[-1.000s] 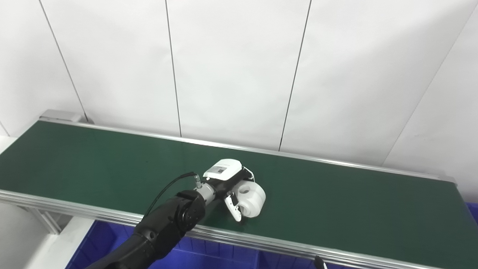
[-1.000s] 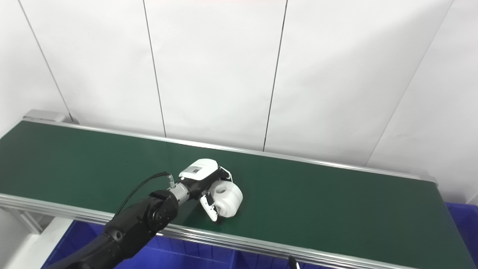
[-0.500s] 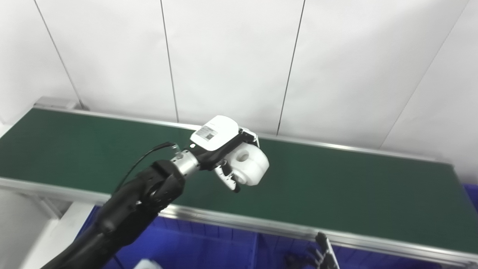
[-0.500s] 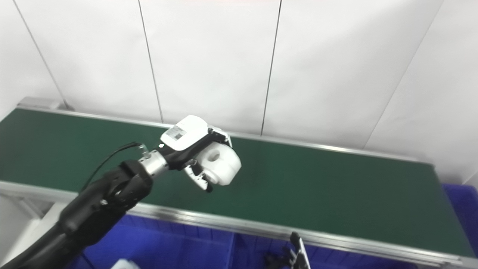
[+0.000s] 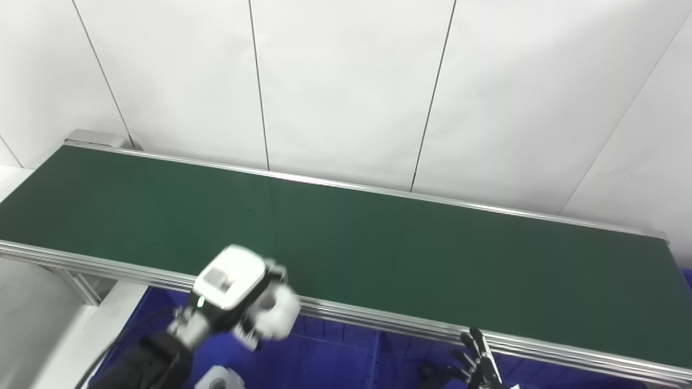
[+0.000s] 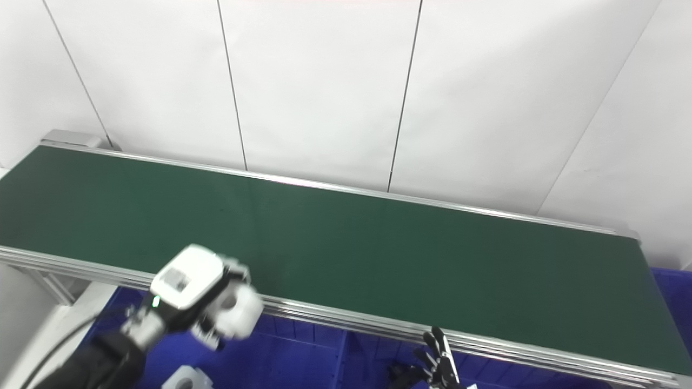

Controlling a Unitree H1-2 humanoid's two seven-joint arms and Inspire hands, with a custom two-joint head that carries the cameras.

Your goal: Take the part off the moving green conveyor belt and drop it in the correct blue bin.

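The left hand grips the white part above the blue bin, in front of the green conveyor belt. Another white piece lies in the bin. The right hand shows only its spread fingertips, holding nothing

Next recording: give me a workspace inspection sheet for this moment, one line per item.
Surface: green conveyor belt bare, nothing on it.
Job's things: white part with a round hole, held in the left robot hand over the blue bin below the belt's near rail; image blurred.
Clutter: another white part already lies in the bin.
Hands: left shut on the part; right robot hand low at the bottom edge, fingers apart, empty.
Cables: thin black cable along the left arm.
Surroundings: white panelled wall.
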